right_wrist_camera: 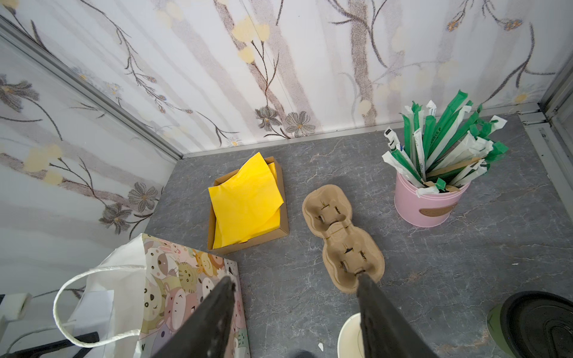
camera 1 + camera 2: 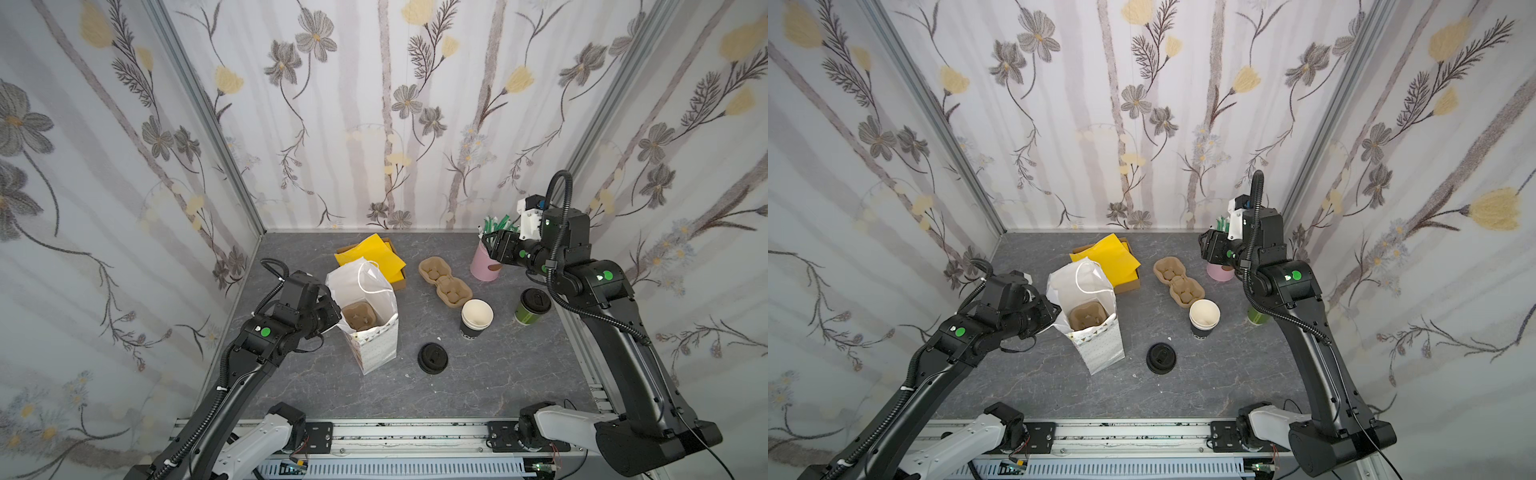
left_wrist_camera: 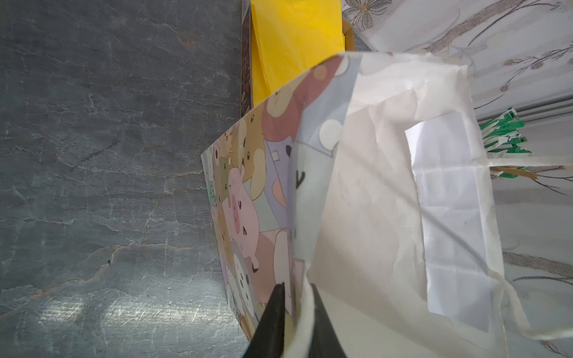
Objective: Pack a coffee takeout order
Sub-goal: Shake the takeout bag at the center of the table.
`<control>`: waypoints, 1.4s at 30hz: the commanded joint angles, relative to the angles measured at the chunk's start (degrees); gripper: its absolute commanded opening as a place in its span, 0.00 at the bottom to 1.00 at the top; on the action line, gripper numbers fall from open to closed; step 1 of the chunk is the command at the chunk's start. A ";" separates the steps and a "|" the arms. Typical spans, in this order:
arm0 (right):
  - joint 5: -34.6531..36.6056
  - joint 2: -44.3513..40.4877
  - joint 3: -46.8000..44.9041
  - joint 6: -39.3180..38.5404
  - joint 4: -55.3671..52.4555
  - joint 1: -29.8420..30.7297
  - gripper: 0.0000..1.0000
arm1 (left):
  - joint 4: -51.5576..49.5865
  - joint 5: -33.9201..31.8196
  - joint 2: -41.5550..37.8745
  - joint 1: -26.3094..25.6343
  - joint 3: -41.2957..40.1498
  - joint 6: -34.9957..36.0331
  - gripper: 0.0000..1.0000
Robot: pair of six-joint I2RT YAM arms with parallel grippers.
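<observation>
In a top view, your right gripper (image 2: 489, 246) hovers with its fingers spread and empty beside the pink bucket (image 2: 484, 266) of wrapped straws, near the table's far right corner. The green cup (image 2: 530, 316) stands upright by the right edge with its black lid (image 2: 536, 300) on, closer to that arm's base than the fingertips are. The reach therefore goes back and down, and the right arm is plainly the nearer one. Your left gripper (image 2: 333, 318) sits at the rim of the paper bag (image 2: 376, 345), which stands open left of centre with a pulp cup carrier (image 2: 359, 316) inside. The yellow napkin (image 2: 376, 253) lies in a cardboard tray (image 2: 400, 283) just behind the bag, toward the far edge. In a top view the right forearm covers most of the green cup (image 2: 1258, 316), leaving only a sliver of green. The left wrist view shows the left fingers (image 3: 273, 322) pinching the bag's wall at its rim, probably to keep the mouth open; the cup is out of frame there. The right wrist view shows the right fingers (image 1: 217, 316) set wide apart with nothing between them, and the green cup (image 1: 539, 325) cut off at the frame's corner, so you cannot judge its full outline.
</observation>
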 commanded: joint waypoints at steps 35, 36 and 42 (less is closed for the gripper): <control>-5.73 -0.39 -4.09 -3.53 4.97 -4.89 0.63 | 0.10 7.38 5.70 -2.60 3.26 4.69 0.00; -5.37 -0.71 -4.38 -3.73 5.05 -4.93 0.63 | 0.10 7.73 5.61 -2.61 3.24 5.23 0.00; -4.39 -0.99 -4.82 -4.32 4.24 -4.89 0.63 | 0.10 10.58 5.76 -2.67 1.78 8.56 0.00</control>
